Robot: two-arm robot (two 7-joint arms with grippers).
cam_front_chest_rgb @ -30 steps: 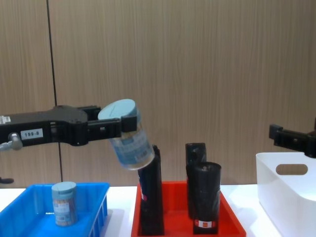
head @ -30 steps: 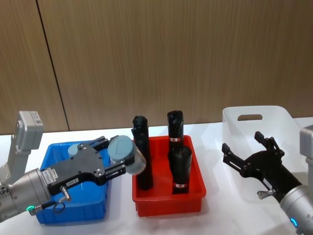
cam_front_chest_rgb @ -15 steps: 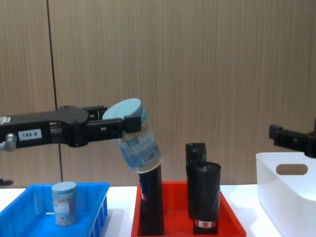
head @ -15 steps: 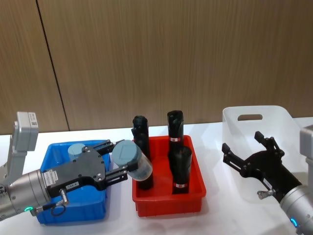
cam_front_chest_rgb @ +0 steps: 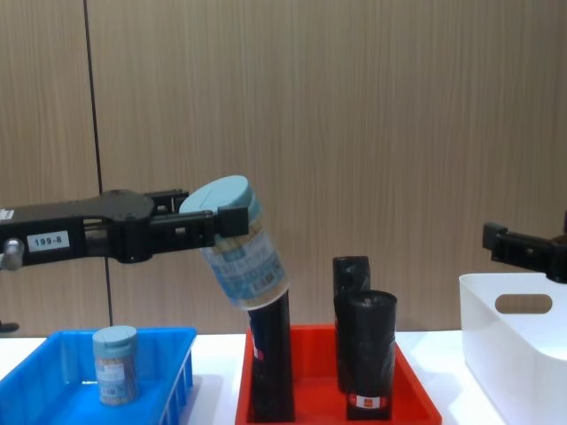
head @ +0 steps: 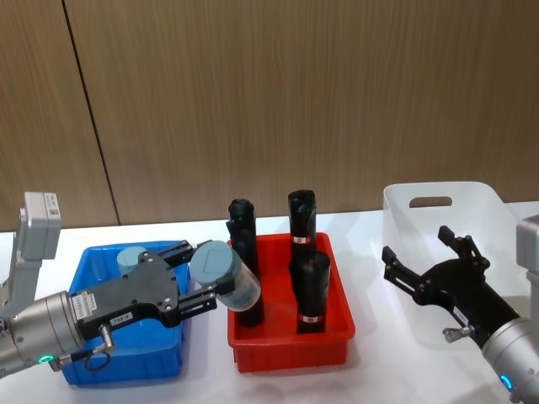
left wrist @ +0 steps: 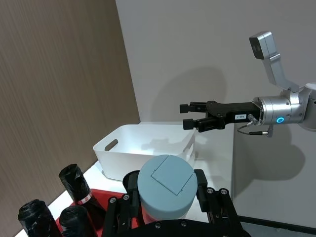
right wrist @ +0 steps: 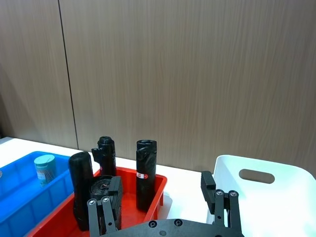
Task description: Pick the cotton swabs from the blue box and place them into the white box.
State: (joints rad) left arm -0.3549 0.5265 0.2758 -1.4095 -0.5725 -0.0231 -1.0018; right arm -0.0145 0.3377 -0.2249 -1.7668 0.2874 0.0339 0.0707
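Jaws of the left gripper (head: 204, 271) are clenched on a swab jar (cam_front_chest_rgb: 242, 258), which is held tilted in the air at left-centre of the chest view, with its pale blue lid leaning toward the arm (its base overlaps the nearest of the black rolls (head: 310, 286) there). In the head view it hangs over the edge between the blue box (head: 126, 368) and the red tray (head: 290, 349). A second swab jar (cam_front_chest_rgb: 115, 364) stands upright in the blue box. At lower right the right gripper (head: 417, 244) hovers by the white box (head: 400, 220), jaws spread and empty. Everything sits on a white surface (head: 370, 364).
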